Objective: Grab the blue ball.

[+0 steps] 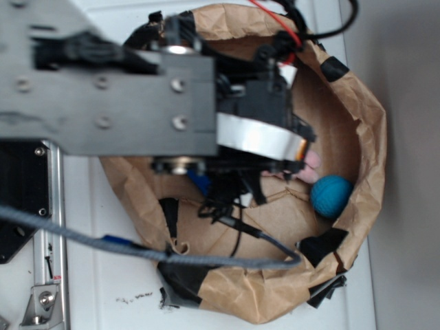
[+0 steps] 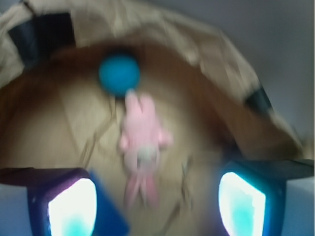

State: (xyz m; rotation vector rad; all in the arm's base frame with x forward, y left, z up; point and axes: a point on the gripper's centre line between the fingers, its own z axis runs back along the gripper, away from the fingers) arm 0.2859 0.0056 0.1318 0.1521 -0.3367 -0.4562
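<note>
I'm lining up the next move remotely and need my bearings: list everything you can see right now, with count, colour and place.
blue ball: one, teal-blue, inside the paper bowl near its wall, touching or nearly touching the bunny's far end.
pink plush bunny: one, pink, on the bowl floor, centred ahead of the gripper; mostly hidden under the arm in the exterior view.
blue block: one, blue, only a sliver visible under the arm.
paper bowl: one, brown crumpled paper with black tape patches, on the white table.
table: one, white, under the bowl.
cable: one, grey braided, running across the bowl's rim.
gripper: one, fingers spread wide, nothing between them, above the bowl floor, short of the ball.
</note>
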